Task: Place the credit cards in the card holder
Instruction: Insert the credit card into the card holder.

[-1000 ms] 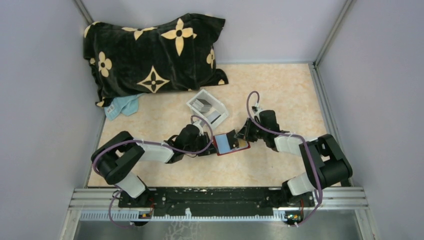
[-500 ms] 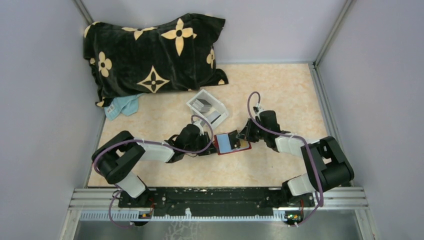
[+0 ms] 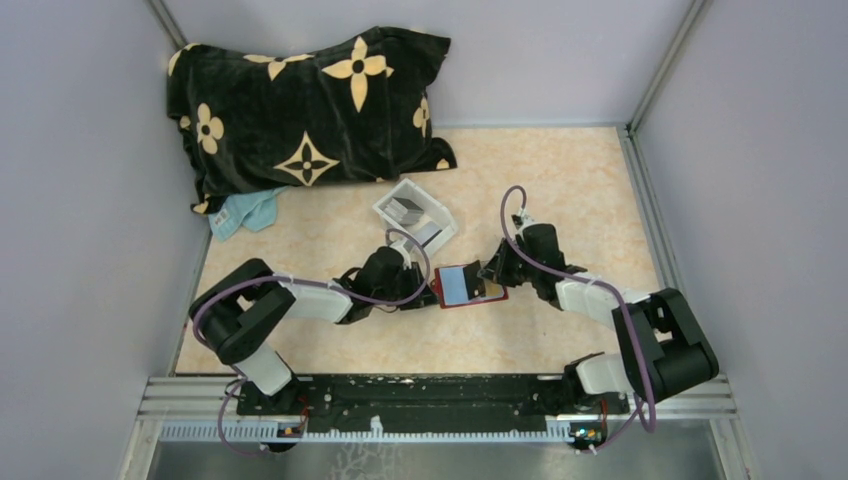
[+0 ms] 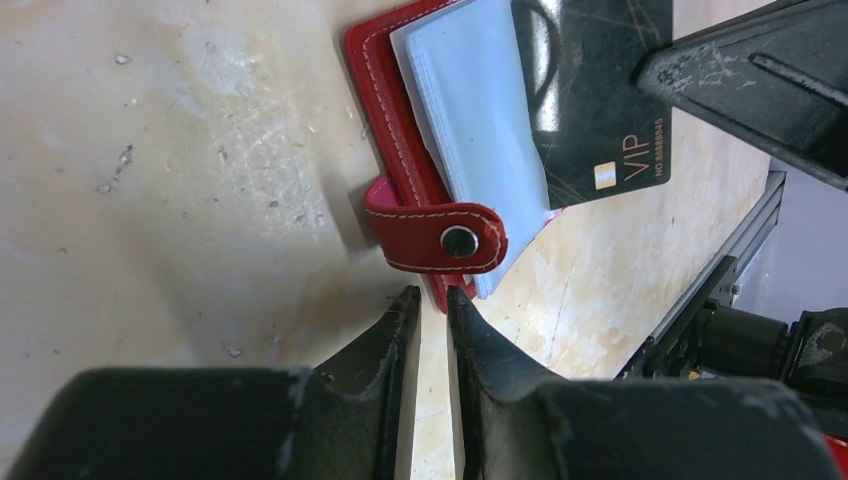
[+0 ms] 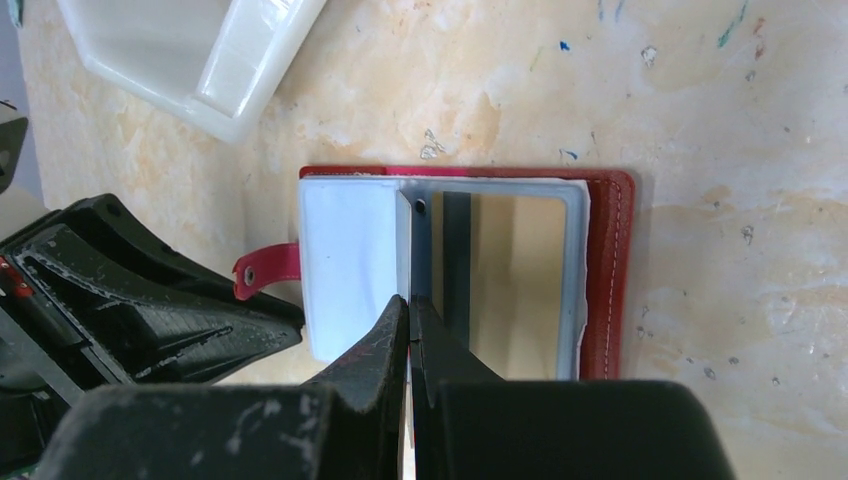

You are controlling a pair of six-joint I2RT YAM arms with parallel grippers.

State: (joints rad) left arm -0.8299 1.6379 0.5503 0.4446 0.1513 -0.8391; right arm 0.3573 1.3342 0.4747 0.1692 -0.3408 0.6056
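Note:
The red card holder (image 3: 462,287) (image 5: 608,270) lies open on the table, its pale clear sleeves up. My left gripper (image 3: 428,291) (image 4: 432,295) is at its left edge, just under the snap strap (image 4: 445,238), with the tips nearly together on the red edge (image 4: 385,110). From the right, my right gripper (image 3: 492,278) (image 5: 408,303) is shut on a dark credit card (image 4: 600,110) printed VIP. That card stands on edge (image 5: 412,250) over the sleeves. Other credit cards (image 3: 407,211) lie in a white tray.
The white tray (image 3: 381,209) (image 5: 220,60) sits just behind the holder. A black pillow with tan flowers (image 3: 310,110) fills the back left, with a light blue cloth (image 3: 245,212) at its corner. Walls close in the left, right and back.
Both grippers and the card holder have shifted a little to the right. The grips look the same.

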